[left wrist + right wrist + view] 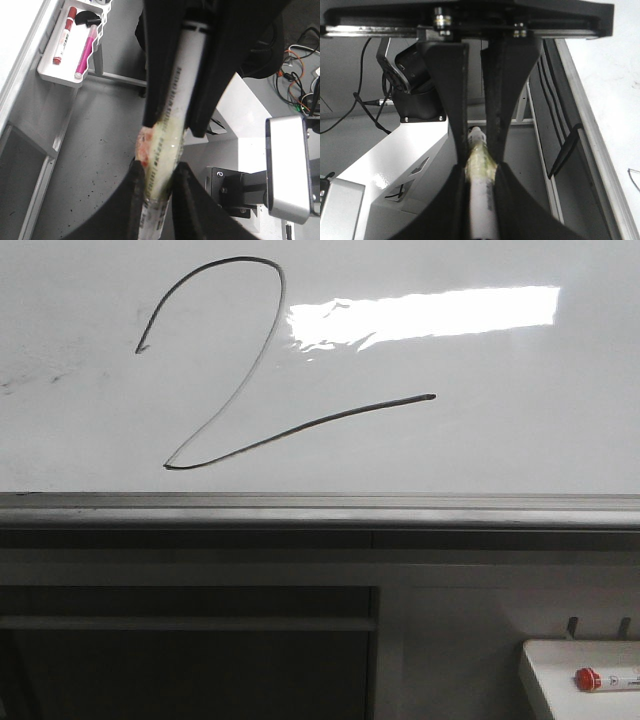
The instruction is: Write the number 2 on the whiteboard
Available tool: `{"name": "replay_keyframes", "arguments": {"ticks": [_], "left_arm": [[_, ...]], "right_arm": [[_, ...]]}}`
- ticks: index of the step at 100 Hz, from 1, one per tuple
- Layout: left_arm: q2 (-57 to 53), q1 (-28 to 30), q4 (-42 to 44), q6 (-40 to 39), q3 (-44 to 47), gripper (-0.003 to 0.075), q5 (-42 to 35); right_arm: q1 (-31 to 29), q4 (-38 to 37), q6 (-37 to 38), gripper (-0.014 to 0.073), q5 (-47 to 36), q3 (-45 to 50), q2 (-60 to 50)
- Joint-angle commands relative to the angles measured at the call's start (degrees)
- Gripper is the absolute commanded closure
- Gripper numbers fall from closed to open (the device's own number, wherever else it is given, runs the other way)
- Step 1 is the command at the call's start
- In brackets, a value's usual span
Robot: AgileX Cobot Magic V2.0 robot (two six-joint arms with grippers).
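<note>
The number 2 (300,428) is drawn in thin black line on the glossy whiteboard (500,440), left of centre, above the grey ledge (320,512). Neither gripper shows in the front view. In the left wrist view my left gripper (159,172) is shut on a white marker (185,75) wrapped in yellowish tape, held over the grey floor. In the right wrist view my right gripper (480,170) is shut on the same white taped marker (482,200). The whiteboard (610,75) lies off to one side of it, apart.
A small white tray (560,660) with a red-capped marker (600,678) hangs at the lower right below the ledge. The left wrist view shows the tray (55,75) with a red marker (65,35) and a pink marker (86,52). Faint grey smudges (40,375) mark the board's left.
</note>
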Motion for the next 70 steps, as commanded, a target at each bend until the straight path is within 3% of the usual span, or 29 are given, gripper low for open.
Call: {"name": "replay_keyframes", "arguments": {"ticks": [1, 9, 16, 31, 40, 57, 70], "left_arm": [[0.19, -0.18, -1.68, -1.67, -1.32, 0.0741, -2.81], [0.19, -0.18, -1.70, -1.67, -1.32, 0.0741, -2.81], [0.19, -0.18, -1.70, -1.67, -1.32, 0.0741, -2.81], [0.19, -0.18, -1.70, -1.67, -1.32, 0.0741, -2.81], [0.19, -0.18, -1.30, -1.67, -1.32, 0.0741, -2.93], [0.08, -0.18, -0.18, -1.77, -1.32, 0.0741, -5.17], [-1.33, -0.18, 7.04, -6.82, -1.32, 0.0741, -13.51]], "right_arm": [[0.08, 7.96, -0.50, 0.0655, -5.94, -2.29, -1.05], [0.08, 9.37, -0.50, 0.0649, -6.49, -2.29, -1.05], [0.08, 9.60, -0.50, 0.0594, -7.33, -2.29, -1.05], [0.08, 9.60, -0.50, 0.0272, -9.51, -2.29, -1.05], [-0.16, 8.16, -0.50, 0.0137, -12.89, -2.41, -1.66], [-3.06, 6.00, -0.50, 0.0123, -17.70, -2.41, -5.33], [-7.46, 5.85, -0.50, 0.0167, -18.73, -2.41, -9.22]]}}
